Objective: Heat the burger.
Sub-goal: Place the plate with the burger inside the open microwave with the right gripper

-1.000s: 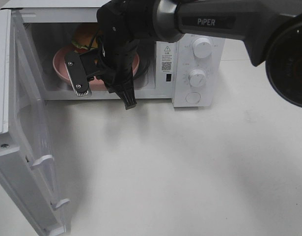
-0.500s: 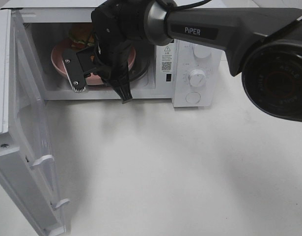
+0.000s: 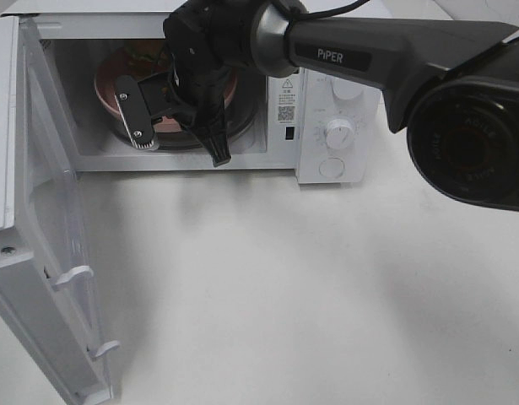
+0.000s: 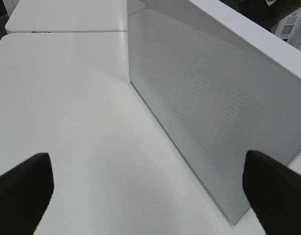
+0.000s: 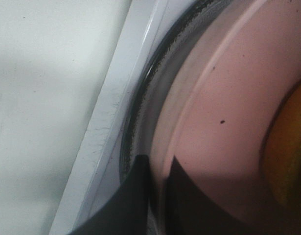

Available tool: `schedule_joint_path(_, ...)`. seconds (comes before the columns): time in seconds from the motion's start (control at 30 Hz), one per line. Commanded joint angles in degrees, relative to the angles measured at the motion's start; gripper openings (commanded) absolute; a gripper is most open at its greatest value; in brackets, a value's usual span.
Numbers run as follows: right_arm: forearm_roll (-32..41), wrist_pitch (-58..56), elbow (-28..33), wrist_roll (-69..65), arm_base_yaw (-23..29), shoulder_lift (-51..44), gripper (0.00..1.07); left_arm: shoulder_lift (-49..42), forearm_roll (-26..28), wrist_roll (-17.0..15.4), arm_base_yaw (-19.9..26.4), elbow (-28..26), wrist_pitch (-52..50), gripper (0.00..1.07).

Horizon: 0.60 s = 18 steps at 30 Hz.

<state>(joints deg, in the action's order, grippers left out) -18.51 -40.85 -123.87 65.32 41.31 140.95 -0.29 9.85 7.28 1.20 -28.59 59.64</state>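
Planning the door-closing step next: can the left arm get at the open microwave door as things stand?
Probably yes: the left gripper is open and faces the outer side of the door, with nothing visible between them.

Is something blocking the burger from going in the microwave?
Nothing visible does. The microwave door stands wide open, and the burger on its pink plate is already inside, with the right pincer shut on the plate's rim.
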Motion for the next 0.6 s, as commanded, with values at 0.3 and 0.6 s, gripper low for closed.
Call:
schedule_joint_path(0.3,-2.2,4.6,-1.6,-2.2,-0.3,0.6,0.04,-1.4,-0.1,-0.2,-0.3,0.2,-0.4,1.0)
schedule_joint_path(0.6,-2.5,4.8,-1.6,-4.1,-0.5,1.4,0.11,-1.4,-0.1,-0.2,-0.3,0.2,-0.4,1.0)
